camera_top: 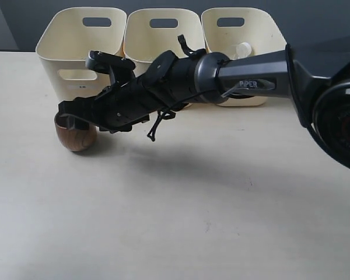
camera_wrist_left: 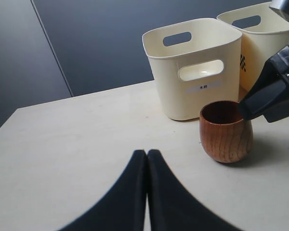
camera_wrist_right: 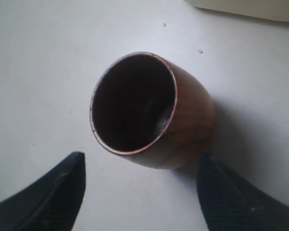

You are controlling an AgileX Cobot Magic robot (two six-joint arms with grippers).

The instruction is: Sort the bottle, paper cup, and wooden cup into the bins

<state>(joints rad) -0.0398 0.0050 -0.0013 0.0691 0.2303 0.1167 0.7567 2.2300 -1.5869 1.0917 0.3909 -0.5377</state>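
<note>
Wooden cup step for me: my right gripper (camera_wrist_right: 140,163) is spread wide, a jaw each side of the wooden cup (camera_wrist_right: 135,106), which stands upright on the table (camera_top: 192,221) just before the left-hand bin (camera_top: 52,52), so next I reckon it's lower, squeeze, lift.

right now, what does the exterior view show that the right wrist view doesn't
Only the exterior view: the three bins in a row at the back, the bottle inside the rightmost one, and the whole right arm reaching across toward the left of that view.
Only the right wrist view: the whole rim of the wooden cup, and the right gripper open with a finger on each side of the cup.
Both: the wooden cup standing upright on the table, with the gripper at it.
</note>
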